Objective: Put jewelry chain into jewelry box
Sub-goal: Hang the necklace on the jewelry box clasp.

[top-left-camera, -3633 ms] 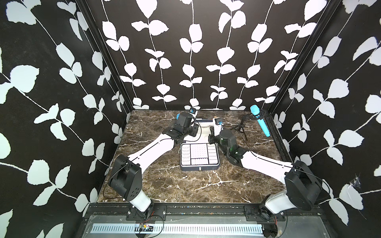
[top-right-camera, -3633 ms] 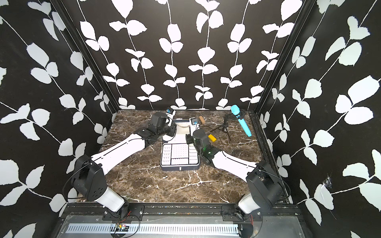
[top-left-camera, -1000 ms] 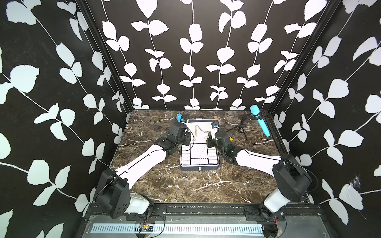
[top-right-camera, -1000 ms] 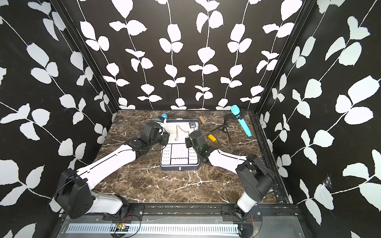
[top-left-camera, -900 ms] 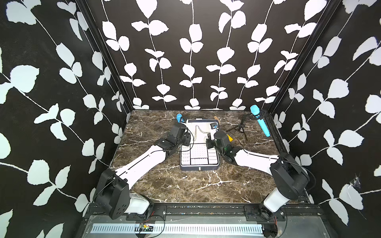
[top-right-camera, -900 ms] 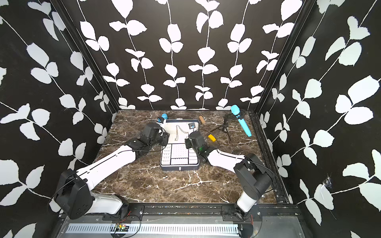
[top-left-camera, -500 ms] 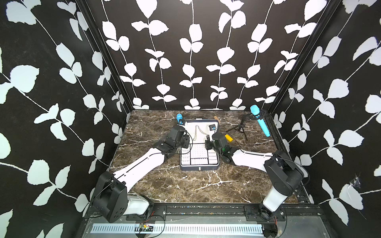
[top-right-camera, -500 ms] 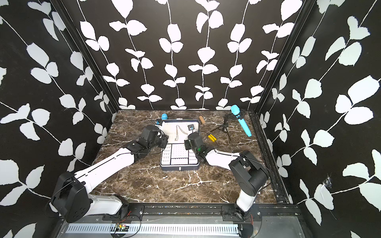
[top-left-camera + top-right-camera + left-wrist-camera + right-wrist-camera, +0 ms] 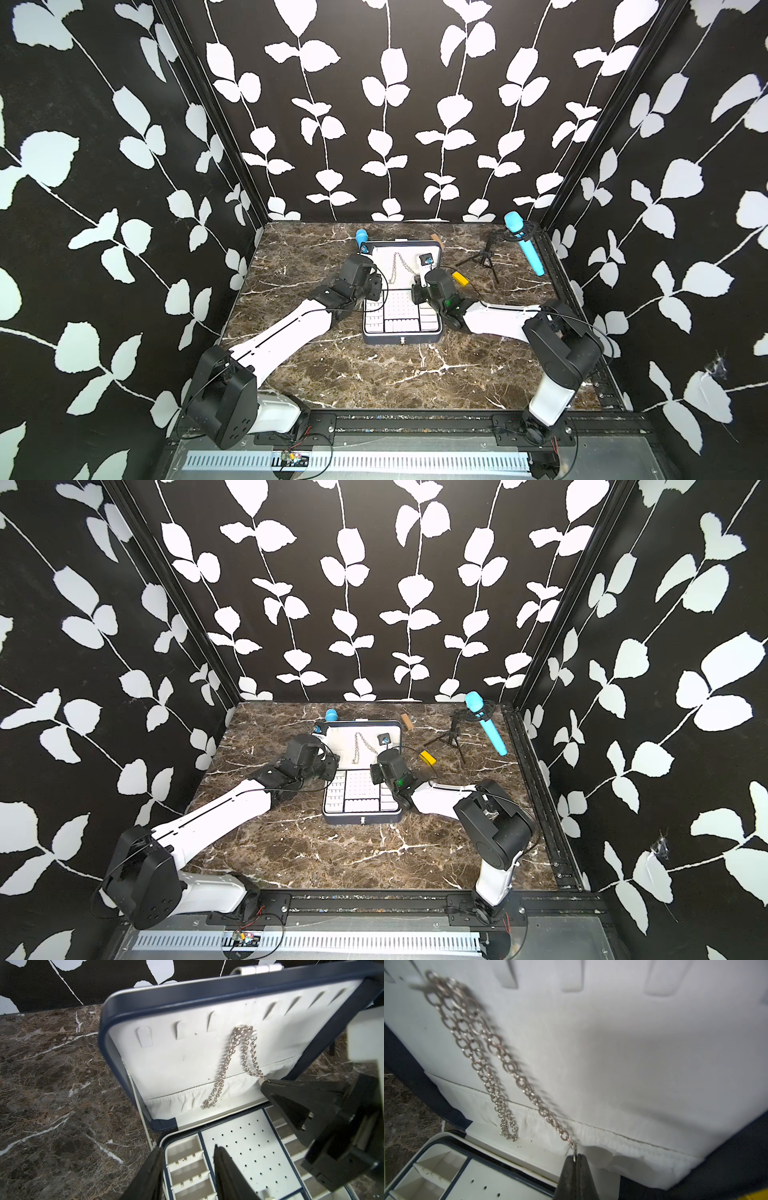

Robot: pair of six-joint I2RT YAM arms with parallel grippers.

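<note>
While the right gripper [image 9: 576, 1162] pinches its fingertips tight on the small end piece of the chain [image 9: 521, 1082], we see the rest of that chain draped from high on the white lining of the raised lid [image 9: 187, 997]. A doubled loop hangs down to the gathered pocket [image 9: 176, 1099], and two more strands run to the pinch. Our left gripper [image 9: 188, 1151] hovers over the tray [image 9: 249, 1147] near its corner compartments, fingers spread with nothing between them. In the left wrist view the right gripper's black body covers the far side of the tray.

The box [image 9: 401, 338] sits open in the middle of the marble table [image 9: 374, 374], and our arms reach in from either side. Beyond the right arm lie a yellow block [image 9: 460, 277], a small black tripod [image 9: 484, 259] and a blue microphone [image 9: 524, 245]. A brown block [image 9: 436, 240] and a small blue round thing [image 9: 360, 236] sit just behind the lid.
</note>
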